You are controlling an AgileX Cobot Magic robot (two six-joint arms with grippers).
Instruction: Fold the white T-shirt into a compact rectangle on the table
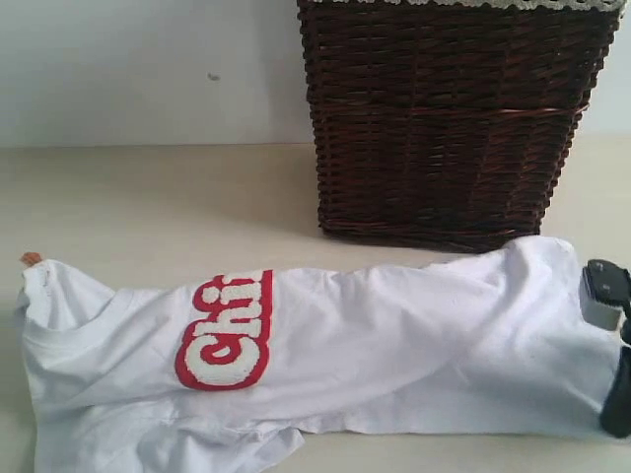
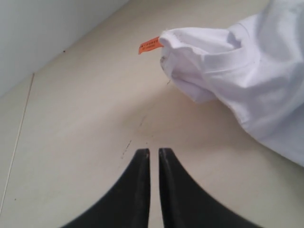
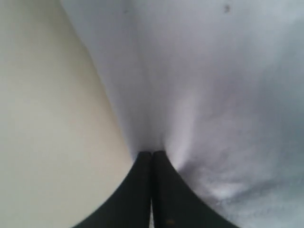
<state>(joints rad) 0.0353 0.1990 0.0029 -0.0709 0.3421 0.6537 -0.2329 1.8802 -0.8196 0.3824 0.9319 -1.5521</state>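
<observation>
My left pincer hangs over bare worktop, jaws drawn together on nothing, only a hairline slit between them. In the exterior view the white T-shirt lies stretched from eight o'clock to three o'clock, its orange tag at nine o'clock and its red-outlined letters left of centre. A dark wicker basket stands at one o'clock. My right pincer is clamped on the shirt's cloth at three o'clock.
</observation>
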